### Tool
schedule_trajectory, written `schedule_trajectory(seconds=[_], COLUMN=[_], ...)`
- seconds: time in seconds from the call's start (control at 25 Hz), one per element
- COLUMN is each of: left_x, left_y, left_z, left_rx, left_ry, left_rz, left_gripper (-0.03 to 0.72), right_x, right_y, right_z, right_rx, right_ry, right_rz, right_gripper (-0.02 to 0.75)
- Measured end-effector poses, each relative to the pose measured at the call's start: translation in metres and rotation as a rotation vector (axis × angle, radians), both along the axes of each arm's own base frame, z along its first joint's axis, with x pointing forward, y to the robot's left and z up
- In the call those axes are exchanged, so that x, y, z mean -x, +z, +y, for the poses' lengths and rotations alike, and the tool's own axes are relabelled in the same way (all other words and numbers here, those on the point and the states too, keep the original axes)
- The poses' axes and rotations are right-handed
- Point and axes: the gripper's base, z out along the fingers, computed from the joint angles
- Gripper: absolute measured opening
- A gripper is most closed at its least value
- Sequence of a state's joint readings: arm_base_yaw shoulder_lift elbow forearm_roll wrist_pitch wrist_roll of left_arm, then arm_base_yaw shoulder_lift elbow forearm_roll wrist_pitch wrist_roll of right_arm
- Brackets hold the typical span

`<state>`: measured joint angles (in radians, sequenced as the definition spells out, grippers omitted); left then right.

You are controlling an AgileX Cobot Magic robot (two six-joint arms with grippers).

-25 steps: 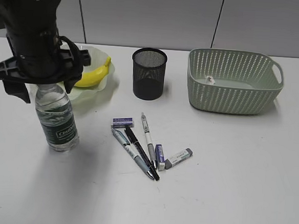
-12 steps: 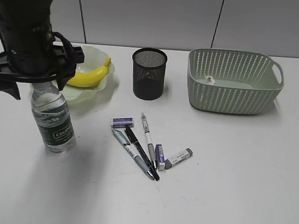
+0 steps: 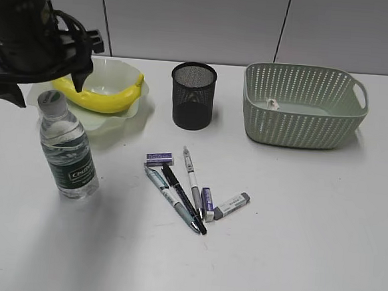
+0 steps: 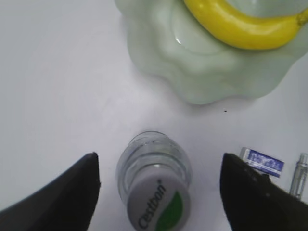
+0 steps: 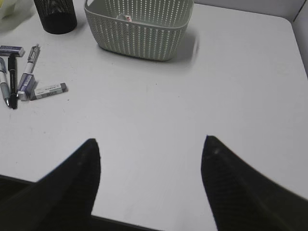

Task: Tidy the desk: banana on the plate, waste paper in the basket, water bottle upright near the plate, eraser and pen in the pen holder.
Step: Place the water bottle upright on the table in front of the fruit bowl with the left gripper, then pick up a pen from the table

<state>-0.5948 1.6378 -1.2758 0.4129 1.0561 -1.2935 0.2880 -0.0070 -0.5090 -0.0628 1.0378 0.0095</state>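
The pens [image 3: 181,191] and erasers [image 3: 224,204] lie in a loose cluster at the lower middle of the exterior view, on the bare white desk [image 3: 307,246]. Three pens lie close together, their long axes running from upper left to lower right and roughly toward the camera. One eraser [image 3: 160,159] lies at their upper end, and two more lie just beside their lower right end.

The black mesh pen holder [image 3: 193,95] stands upright above the cluster, toward the back of the frame and apart from it. It looks empty from here.

The water bottle [image 3: 67,146] stands upright at the left of the frame, just in front of the wavy green plate [image 3: 133,108]. The banana [image 3: 107,98] lies on that plate. At the upper right, the basket [image 3: 303,106] holds a small scrap of paper [image 3: 271,104]. By the look of it, only the pens and erasers are left to move.

The left claw [image 4: 159,185] hangs right above the bottle cap, with its jaws wide apart and holding nothing. From there the cluster lies to the right in the frame and a little toward the camera.

The right claw [image 5: 149,178] is also spread and empty. Its own camera shows the cluster far off at the upper left. I judge the left arm the nearer of the two. A grip across a pen's long axis would suit.
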Motion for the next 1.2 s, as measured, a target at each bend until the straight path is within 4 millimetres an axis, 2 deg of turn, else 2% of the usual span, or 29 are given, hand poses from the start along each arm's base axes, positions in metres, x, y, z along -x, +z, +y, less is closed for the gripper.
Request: schedule_trajectory(seconds=[0.2,0.44,0.64,0.8,1.0,1.2], left_x=[0.008,0.033,0.064,0.087,0.112,0.150], left_y=[0.026,0.084,0.119,0.133,0.152,0.170], left_z=[0.005,0.026,0.054,0.077,0.095,0.120], left_rx=[0.063,0.106,-0.028,-0.176,-0.251,-0.226], left_ry=[-0.015,-0.091,-0.209,-0.260,-0.368,-0.386], left_rz=[-0.093,-0.306,-0.373,-0.342,-0.377,-0.485], left_gripper=[0.582,0.582,0.582,0.573,0.466,0.354], right_x=[0.000,0.000,0.000,0.000,0.000,0.000], right_y=[0.000,0.000,0.000,0.000,0.000,0.000], right_z=[0.000,0.000,0.000,0.000,0.000,0.000], right_rx=[0.000,0.000,0.000,0.000,0.000,0.000], right_ry=[0.000,0.000,0.000,0.000,0.000,0.000], right_rz=[0.000,0.000,0.000,0.000,0.000,0.000], right_gripper=[0.519,0.519,0.519,0.519,0.519,0.519])
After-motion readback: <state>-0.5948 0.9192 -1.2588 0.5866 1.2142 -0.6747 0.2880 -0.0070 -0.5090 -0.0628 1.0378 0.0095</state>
